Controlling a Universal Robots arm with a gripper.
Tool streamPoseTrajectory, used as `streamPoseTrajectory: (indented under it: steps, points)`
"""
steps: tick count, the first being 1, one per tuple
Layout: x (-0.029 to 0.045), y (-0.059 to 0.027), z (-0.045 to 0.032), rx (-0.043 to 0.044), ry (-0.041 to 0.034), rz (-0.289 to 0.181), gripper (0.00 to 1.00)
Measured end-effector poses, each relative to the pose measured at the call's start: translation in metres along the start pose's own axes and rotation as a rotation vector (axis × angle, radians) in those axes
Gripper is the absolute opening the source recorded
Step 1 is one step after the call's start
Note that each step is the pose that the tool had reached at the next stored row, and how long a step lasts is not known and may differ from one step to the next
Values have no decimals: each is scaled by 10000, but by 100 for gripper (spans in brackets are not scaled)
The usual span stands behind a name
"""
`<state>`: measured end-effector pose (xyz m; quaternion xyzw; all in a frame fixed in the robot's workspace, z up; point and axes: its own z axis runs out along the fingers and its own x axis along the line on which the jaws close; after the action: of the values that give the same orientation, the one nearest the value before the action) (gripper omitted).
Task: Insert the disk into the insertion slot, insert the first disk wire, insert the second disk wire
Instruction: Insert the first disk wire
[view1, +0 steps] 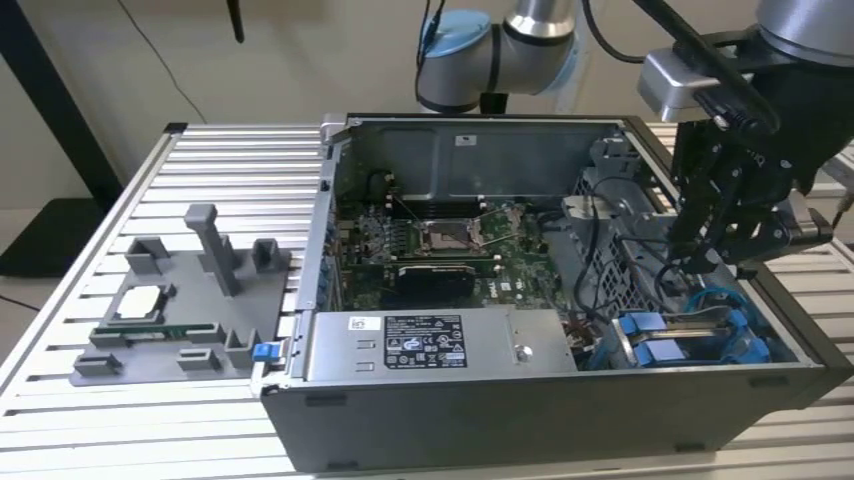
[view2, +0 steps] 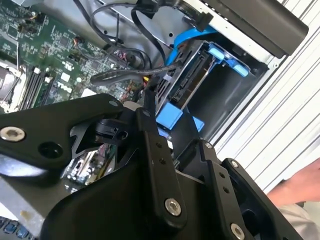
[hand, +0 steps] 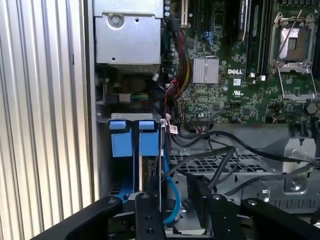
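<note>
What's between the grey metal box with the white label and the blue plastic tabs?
A bunch of coloured wires sits between them, as the exterior view shows.

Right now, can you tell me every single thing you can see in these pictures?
Table: one, silver slats, beneath everything.
Computer case: one, grey, open, on the table.
Motherboard: one, green, inside the case.
Power supply box: one, grey, labelled, inside the case.
Insertion slot: one, grey with blue tabs, case corner, exterior view's right.
Disk: one, silver in a blue frame, seemingly seated in the slot.
Blue cable: one, beside the slot.
Black cables: several, inside the case.
Parts tray: one, grey, exterior view's left.
Hand: one, outside the case.
Robot arm: one, silver and blue, behind the case.
Gripper: one, black, above the slot.
</note>
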<state>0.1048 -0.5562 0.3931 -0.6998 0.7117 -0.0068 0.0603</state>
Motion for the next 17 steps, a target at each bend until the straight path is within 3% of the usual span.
streamPoseTrajectory:
  steps: [10, 12, 15, 17]
  points:
    - [-123, 112, 57, 940, -13, -77, 100]
    - [-127, 119, 74, 1015, 47, -96, 100]
    - [-132, 125, 95, 1038, 183, -120, 100]
    - [-137, 131, 97, 1038, 209, -124, 100]
